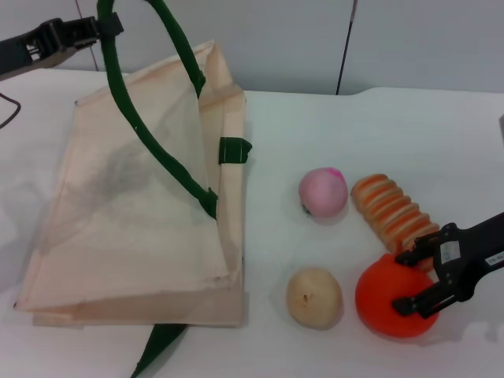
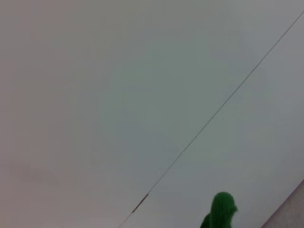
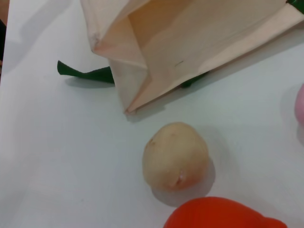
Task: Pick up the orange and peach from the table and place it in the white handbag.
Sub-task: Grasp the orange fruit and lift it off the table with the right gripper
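A beige ball (image 1: 313, 297) is sitting on the white counter (image 1: 315, 134), with a striped ridged roll (image 1: 391, 209) lying far-right of it.

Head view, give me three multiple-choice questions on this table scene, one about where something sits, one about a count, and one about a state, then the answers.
1. Where is the peach?
A. Inside the white handbag
B. On the table, beside the striped roll
C. In the left gripper

2. How many round fruits lie on the table?
A. One
B. Three
C. Five

3. What is the right gripper doing?
A. Its fingers straddle the orange
B. It hangs over the bag
C. It holds the peach

Answers:
1 B, the pink ball rests on the table just left of the roll.
2 B, the peach, the beige ball and the orange show.
3 A, one finger sits at the orange's top edge and one on its front, with the orange on the table; whether they are pressing it I cannot tell. The left gripper holds the green strap up.
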